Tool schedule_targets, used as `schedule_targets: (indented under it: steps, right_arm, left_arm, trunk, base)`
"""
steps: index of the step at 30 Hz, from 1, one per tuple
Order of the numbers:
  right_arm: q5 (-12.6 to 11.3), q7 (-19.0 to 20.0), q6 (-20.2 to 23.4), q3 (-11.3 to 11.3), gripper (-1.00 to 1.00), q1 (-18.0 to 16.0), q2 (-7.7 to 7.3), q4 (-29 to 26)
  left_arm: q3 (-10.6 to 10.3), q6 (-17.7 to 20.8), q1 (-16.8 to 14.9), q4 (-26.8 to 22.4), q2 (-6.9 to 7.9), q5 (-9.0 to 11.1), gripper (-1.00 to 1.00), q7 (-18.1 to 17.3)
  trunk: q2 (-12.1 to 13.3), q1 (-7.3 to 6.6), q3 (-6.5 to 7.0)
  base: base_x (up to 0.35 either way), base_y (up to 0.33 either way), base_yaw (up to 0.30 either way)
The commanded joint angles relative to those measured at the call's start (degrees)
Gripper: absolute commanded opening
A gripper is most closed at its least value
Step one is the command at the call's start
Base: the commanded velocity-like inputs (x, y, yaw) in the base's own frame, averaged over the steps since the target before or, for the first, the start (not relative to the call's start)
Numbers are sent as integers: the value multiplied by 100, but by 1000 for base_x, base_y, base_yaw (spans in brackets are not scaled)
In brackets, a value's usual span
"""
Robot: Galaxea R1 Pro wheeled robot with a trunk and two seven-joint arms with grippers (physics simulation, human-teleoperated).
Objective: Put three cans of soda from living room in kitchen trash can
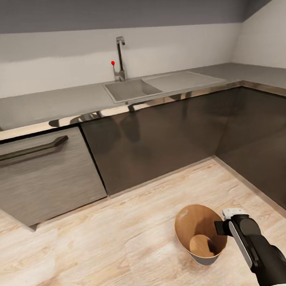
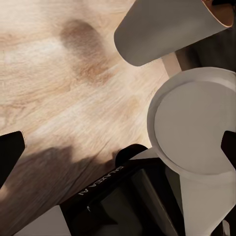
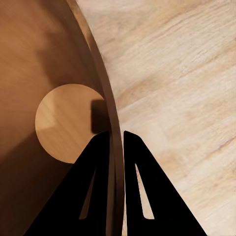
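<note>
Copper-rimmed tash can (image 1: 201, 235), one, pinched by right gripper (image 3: 116, 140)

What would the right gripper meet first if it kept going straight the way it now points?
The right gripper straddles the trash can's rim, one finger inside. Going straight on, it would likely slide down the wall, then meet the can's bottom.

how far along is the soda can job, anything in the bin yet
Nothing binned: the grey tapered wastebasket with brown inside shows a bare bottom. In hand: the right gripper straddles its rim, one finger inside, one outside. Whether it grips is unclear. All three cans remain.
</note>
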Motion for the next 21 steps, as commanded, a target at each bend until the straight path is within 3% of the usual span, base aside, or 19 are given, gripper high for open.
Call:
schedule_targets:
  steps: [1,21]
  right_arm:
    - [-63,33,-3,1,-100,-1,1,0]
    - [-63,31,-3,1,-100,0,1,5]
  left_arm:
    - [-1,0,1,0,0,0,100,0]
    - [-5,0,-2,0,0,0,100,0]
  trunk:
    - [0,0,0]
    - [0,0,0]
  base:
    - [0,0,290]
    - [0,0,290]
